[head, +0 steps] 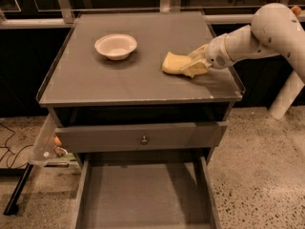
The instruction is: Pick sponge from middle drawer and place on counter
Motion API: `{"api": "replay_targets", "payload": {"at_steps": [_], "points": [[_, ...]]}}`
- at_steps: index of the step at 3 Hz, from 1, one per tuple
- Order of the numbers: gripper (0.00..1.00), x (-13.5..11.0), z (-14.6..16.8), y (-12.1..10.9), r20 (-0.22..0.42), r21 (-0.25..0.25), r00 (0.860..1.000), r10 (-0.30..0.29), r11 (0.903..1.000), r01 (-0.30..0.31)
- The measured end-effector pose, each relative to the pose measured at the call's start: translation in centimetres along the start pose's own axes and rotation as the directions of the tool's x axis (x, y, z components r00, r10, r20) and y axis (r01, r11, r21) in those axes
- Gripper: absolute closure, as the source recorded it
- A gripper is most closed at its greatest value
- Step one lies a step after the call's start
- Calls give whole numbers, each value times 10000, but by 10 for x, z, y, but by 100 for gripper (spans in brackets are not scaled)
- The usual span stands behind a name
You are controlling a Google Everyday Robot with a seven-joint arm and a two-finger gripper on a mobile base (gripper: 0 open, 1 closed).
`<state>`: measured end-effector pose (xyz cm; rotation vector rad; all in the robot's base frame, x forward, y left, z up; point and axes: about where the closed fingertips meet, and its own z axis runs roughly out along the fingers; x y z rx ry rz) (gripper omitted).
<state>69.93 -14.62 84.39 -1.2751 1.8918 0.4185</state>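
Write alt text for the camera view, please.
The gripper is at the right edge of the yellow sponge on the grey counter, right of a white bowl. Below, the middle drawer stands open.

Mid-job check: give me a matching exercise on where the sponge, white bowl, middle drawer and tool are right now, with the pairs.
Things:
1. sponge
2. white bowl
3. middle drawer
4. tool

Places:
A. at the sponge's right edge, over the counter
B. pulled out, below the knobbed drawer
C. lying on the counter, right of centre
D. standing on the counter, left rear part

Pairs: 1-C, 2-D, 3-B, 4-A
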Motion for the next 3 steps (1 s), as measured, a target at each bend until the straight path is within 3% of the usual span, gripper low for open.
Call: {"api": "replay_targets", "payload": {"at_steps": [2,3], "points": [[0,0,0,0,0,-3,10000,0,10000,0],[0,0,0,0,0,-3,10000,0,10000,0]]}}
